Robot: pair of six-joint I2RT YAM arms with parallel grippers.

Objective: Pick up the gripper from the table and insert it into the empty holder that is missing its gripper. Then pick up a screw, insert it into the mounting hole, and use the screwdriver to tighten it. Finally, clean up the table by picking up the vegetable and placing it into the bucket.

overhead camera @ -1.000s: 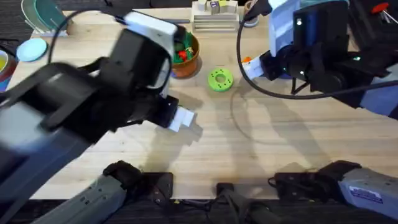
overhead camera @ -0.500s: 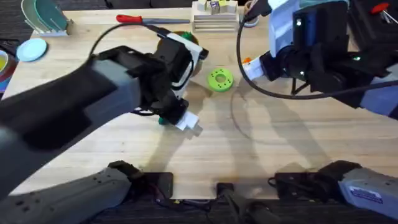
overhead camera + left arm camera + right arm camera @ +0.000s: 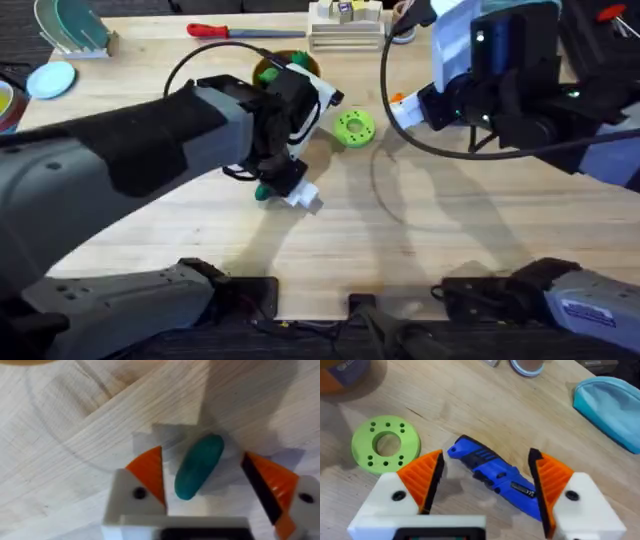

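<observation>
Left gripper (image 3: 202, 487) is sitting wide open over the table (image 3: 450, 250) middle, orange pads (image 3: 150, 472) straddling the cucumber (image 3: 199, 466), not touching it. The cucumber is lying flat on the wood, its end peeking out under the left arm at (image 3: 262, 192). Bucket (image 3: 268, 72) is sitting toward the far edge, mostly hidden behind the left arm; contents are showing as a bit of green at the rim, can't tell more. Red screwdriver (image 3: 235, 31) is lying along the far edge. Green disc (image 3: 354, 127) is resting flat just right of the bucket. Right gripper (image 3: 485, 485) is hanging open over the blue utility knife, which is lying on the table between its pads, not gripped.
</observation>
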